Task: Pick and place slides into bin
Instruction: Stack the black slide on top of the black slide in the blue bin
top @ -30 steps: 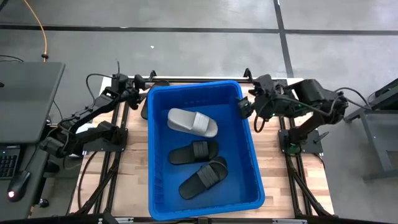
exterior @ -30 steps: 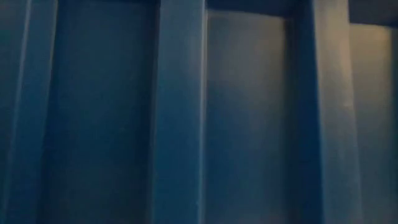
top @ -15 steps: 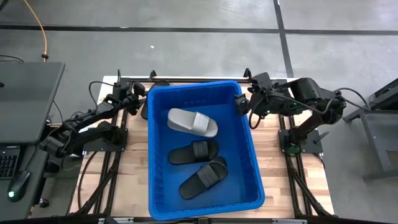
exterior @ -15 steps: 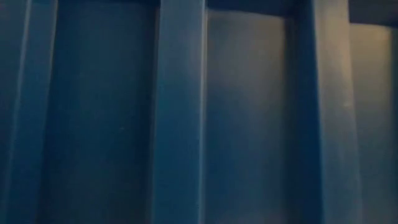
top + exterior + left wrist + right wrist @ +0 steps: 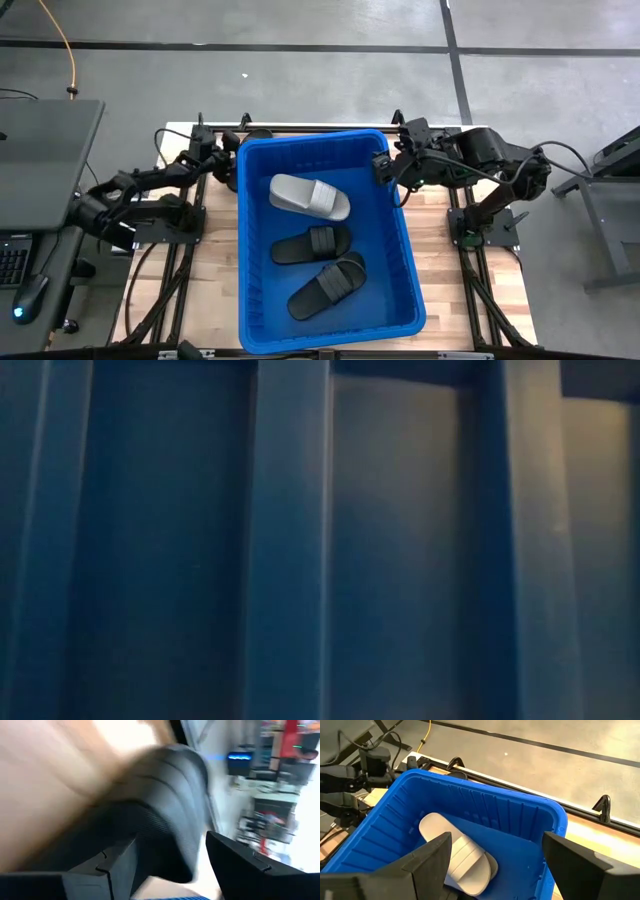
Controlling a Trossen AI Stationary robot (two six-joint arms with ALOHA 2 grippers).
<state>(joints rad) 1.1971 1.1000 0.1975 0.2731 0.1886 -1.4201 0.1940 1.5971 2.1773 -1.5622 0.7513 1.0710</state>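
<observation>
Slides, flat open-toe sandals with one wide strap. Three lying in the large, deep, bright-blue plastic bin [image 5: 400, 270] at mid-table: a pale grey slide [image 5: 310, 196] toward the far end, a black slide [image 5: 312, 244] at the middle, another black slide [image 5: 328, 285] toward the near wall. A fourth black slide [image 5: 170, 805], with a ribbed strap, close against the left gripper [image 5: 218, 163], outside the bin by its far left corner. No telling whether clamped on it or merely alongside. Right gripper [image 5: 388, 170] poised at the bin's far right rim, spread wide and empty.

Possible trouble, as a judgement only:
- A shallow or off-centre hold on the soft strap, so a sandal dropped onto the light wooden table [image 5: 440, 250] mid-lift.
- A carry too low, so a sole snagged on the raised rim.
- Two arms crowding the same far edge, so a knock between them on the way over.

From the high view alone, the whole layout: both arms, the bin, the count of three inside. From the low view, nothing but the bin's ribbed blue wall [image 5: 300, 540]. From the right wrist view, the open gap of that arm's gripper [image 5: 495, 840], the grey slide below, and the other arm beyond the far corner. From the left wrist view, the fourth sandal, badly blurred.
</observation>
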